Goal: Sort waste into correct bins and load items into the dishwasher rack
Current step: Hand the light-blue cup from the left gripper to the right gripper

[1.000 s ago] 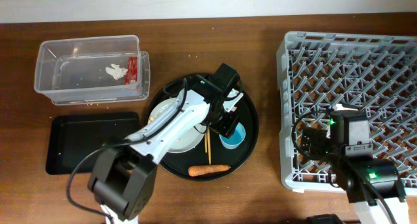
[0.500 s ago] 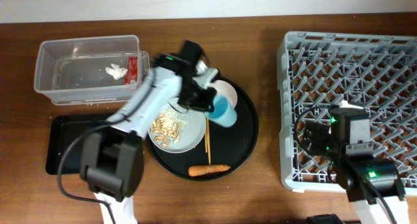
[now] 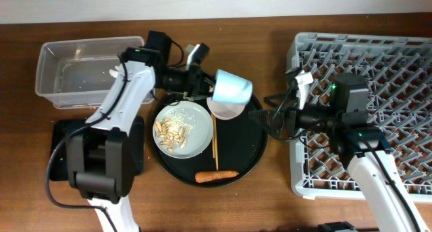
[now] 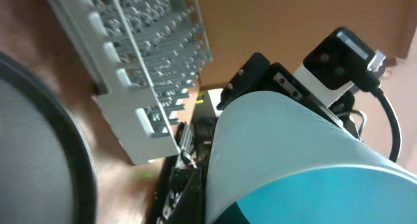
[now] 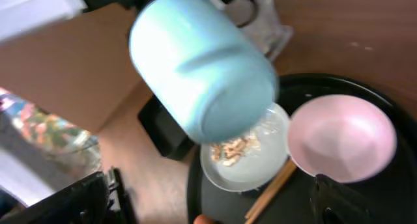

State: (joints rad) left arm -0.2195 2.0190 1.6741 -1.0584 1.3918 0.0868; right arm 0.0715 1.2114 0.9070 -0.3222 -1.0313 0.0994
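From overhead, the left gripper (image 3: pixel 208 88) is clamped tight on the light-blue cup (image 3: pixel 233 90), which it holds tipped on its side above the far edge of the round black tray (image 3: pixel 250 154). Just below the cup, the white-pinkish bowl (image 3: pixel 227 110) sits on that tray. To its left is the pale grey plate (image 3: pixel 192 141), carrying peanut shells (image 3: pixel 169 131) and rice-like crumbs (image 3: pixel 179 114). Wooden sticks (image 3: pixel 215 143) and a carrot (image 3: pixel 217 175) also lie on the tray. The right gripper (image 3: pixel 271 114) reaches out from the dishwasher rack (image 3: pixel 378 70) towards the tray, jaws spread wide and holding nothing. The clear tub (image 3: pixel 81 73) stands far left and the black rectangular tray (image 3: pixel 62 148) near left.

The left wrist view is filled lower right by the cup, with the rack behind it.

In the right wrist view, the cup hangs above the plate with its base toward the camera. The gripper's dark fingers (image 5: pixel 78 198) stand far apart at the bottom corners.
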